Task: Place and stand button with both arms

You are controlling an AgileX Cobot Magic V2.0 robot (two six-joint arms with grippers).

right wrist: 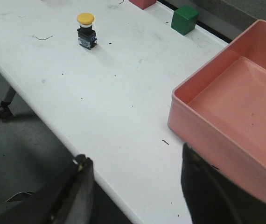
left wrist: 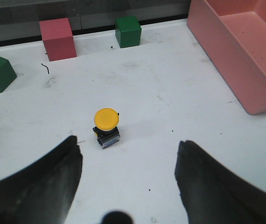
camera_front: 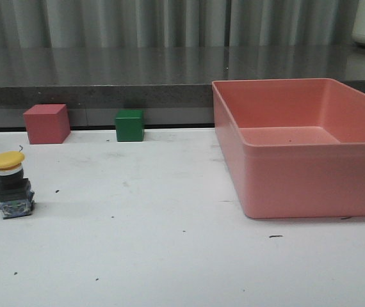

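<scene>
Jaws of both arms gape wide and empty; the button [camera_front: 11, 184] stands upright, no legible writing.

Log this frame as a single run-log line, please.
button: upright on table, cap up, free | left gripper: open, jaws empty | right gripper: open, empty | bin: empty

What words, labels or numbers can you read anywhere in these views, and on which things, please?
None can be read.
The button: its bluish base shows light specks that may be markings, too small and blurred to read.
The red cube, green cube and pink bin: plain faces, no text.
The table: only dark specks and scuffs, no writing.
</scene>
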